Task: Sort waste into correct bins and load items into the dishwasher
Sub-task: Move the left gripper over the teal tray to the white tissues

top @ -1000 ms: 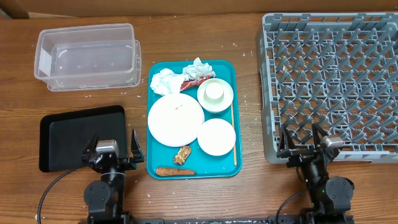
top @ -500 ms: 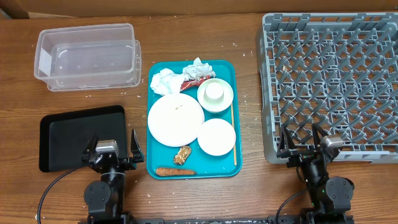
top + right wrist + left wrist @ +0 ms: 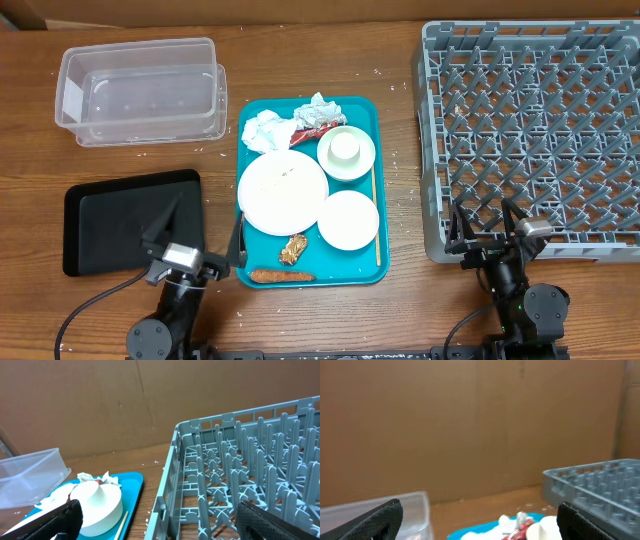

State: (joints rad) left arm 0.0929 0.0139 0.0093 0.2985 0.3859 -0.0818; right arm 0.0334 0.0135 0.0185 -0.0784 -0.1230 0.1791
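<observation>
setting: wooden table (image 3: 405, 310) with a brown cardboard wall (image 3: 470, 425) behind it; a teal tray (image 3: 345, 270) lies mid-table.
clear tub (image 3: 145, 100): beyond and left of the teal tray's far-left corner, long axis left to right.
black tray (image 3: 110, 225): left of the teal tray's near half, long axis left to right.
left gripper (image 3: 205, 232): jaws spread wide, gripping nothing; one finger over the black tray's right end, the other over the teal tray's left rim; the wrist leans toward the teal tray.
napkins (image 3: 265, 128): crumpled on the teal tray's far-left part, a second wad at its far rim.
wrapper (image 3: 310, 130): between the two wads, touching them.
large plate (image 3: 283, 192): left half of the teal tray, napkins crowding its far edge.
food lump (image 3: 293, 248): just nearer than the large plate.
food stick (image 3: 280, 275): along the teal tray's near rim, long axis left to right.
bowl (image 3: 328, 162): far-right part of the teal tray, with the cup (image 3: 345, 147) standing in it.
small plate (image 3: 348, 219): just nearer than the bowl.
wooden stick (image 3: 375, 215): along the teal tray's right rim, long axis near to far, hemmed in by the small plate.
dish rack (image 3: 530, 130): right of the teal tray, pegs upright.
right gripper (image 3: 483, 225): jaws spread wide, gripping nothing; well right of the teal tray, over the dish rack's near-left edge, fingers pointing away from the arm's base.
</observation>
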